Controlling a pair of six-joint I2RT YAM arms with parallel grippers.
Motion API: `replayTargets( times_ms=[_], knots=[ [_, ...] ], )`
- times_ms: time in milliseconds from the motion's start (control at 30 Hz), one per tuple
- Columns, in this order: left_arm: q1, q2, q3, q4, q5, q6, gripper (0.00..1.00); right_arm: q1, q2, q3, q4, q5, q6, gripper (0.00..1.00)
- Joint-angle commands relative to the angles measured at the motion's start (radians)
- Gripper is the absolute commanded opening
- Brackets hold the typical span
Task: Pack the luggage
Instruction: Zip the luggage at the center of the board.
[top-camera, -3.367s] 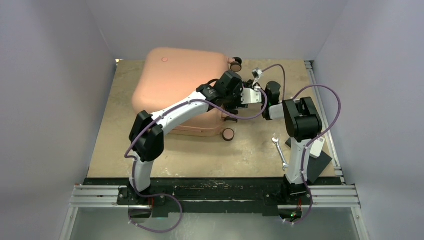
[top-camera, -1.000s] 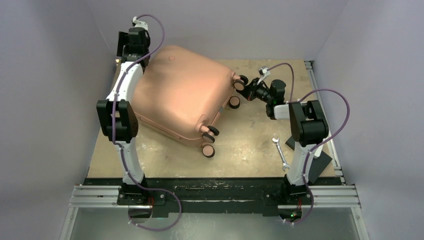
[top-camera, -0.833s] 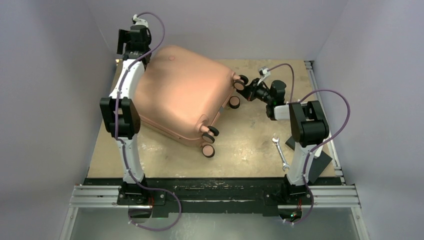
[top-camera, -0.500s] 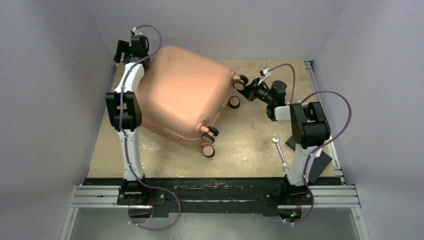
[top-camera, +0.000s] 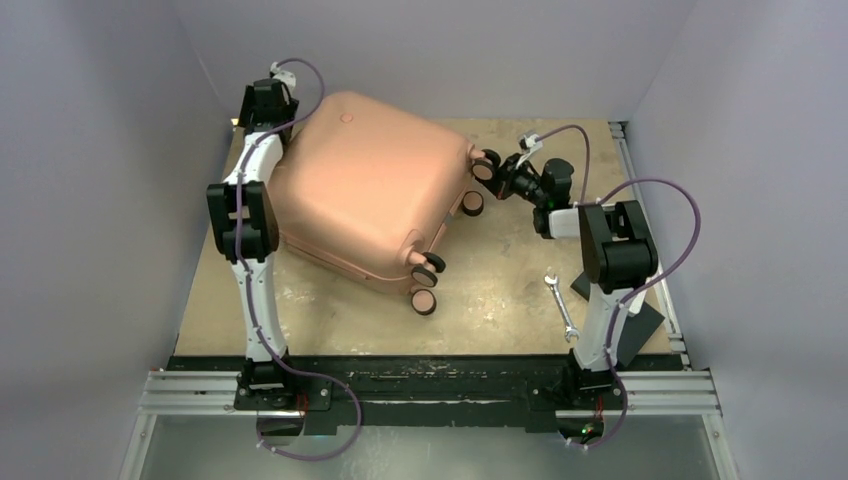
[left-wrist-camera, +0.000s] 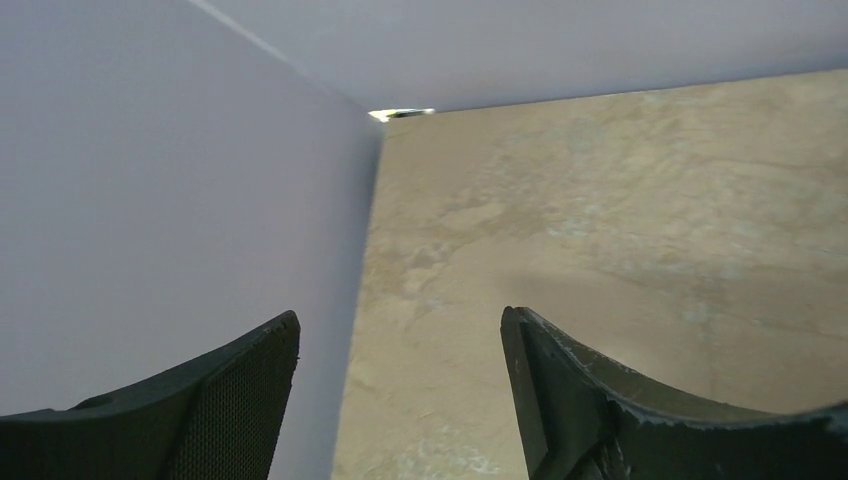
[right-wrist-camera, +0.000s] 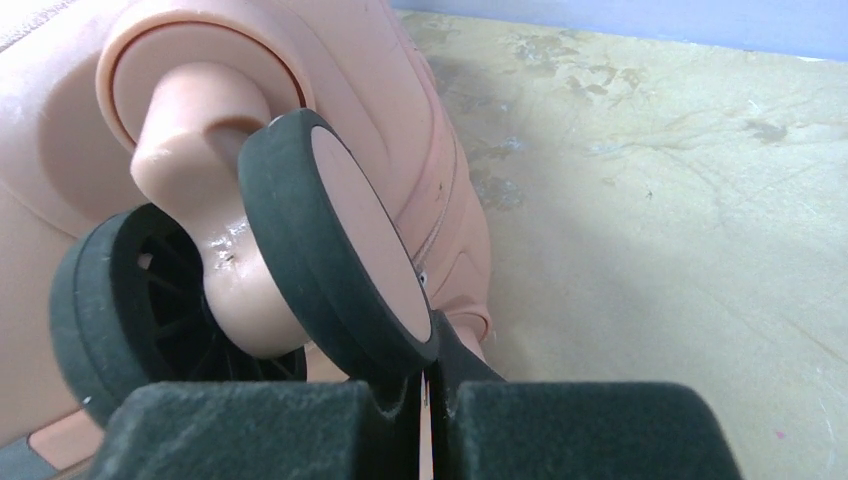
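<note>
The luggage (top-camera: 365, 190) is a large salmon-pink hard-shell case, closed, lying skewed on the table with its dark wheels (top-camera: 428, 272) toward the right and front. My left gripper (top-camera: 260, 110) is at the case's far-left corner by the wall. In the left wrist view it (left-wrist-camera: 400, 400) stands open over bare table with nothing between its fingers. My right gripper (top-camera: 497, 172) is shut, its tips against the far-right wheel (top-camera: 486, 166). In the right wrist view that wheel (right-wrist-camera: 330, 250) touches the closed gripper (right-wrist-camera: 428, 385).
A silver wrench (top-camera: 559, 305) lies on the table in front of the right arm. Flat black pads (top-camera: 642, 325) sit by the right arm's base. Enclosure walls (left-wrist-camera: 150, 200) close in on the left, back and right. A metal rail (top-camera: 645, 220) runs along the right edge.
The left arm left the case's right side for the far-left corner, and the case turned askew. In the last second the left gripper dropped slightly and the case shifted a little right.
</note>
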Motion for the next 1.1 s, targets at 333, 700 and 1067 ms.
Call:
replayTargets(
  times_ms=[333,700,1067],
  knots=[
    [-0.126,0.128,0.044,-0.046,0.323,0.018,0.74,-0.005,0.129,0.099,0.236,-0.188,0.093,0.0],
    [-0.065,-0.204,0.098,-0.138,0.372,-0.241,0.89,-0.005,0.097,0.038,0.157,-0.133,0.054,0.0],
    [-0.365,-0.683,-0.157,-0.272,0.651,0.07,0.97,-0.005,0.113,0.044,0.138,-0.114,0.064,0.0]
  ],
)
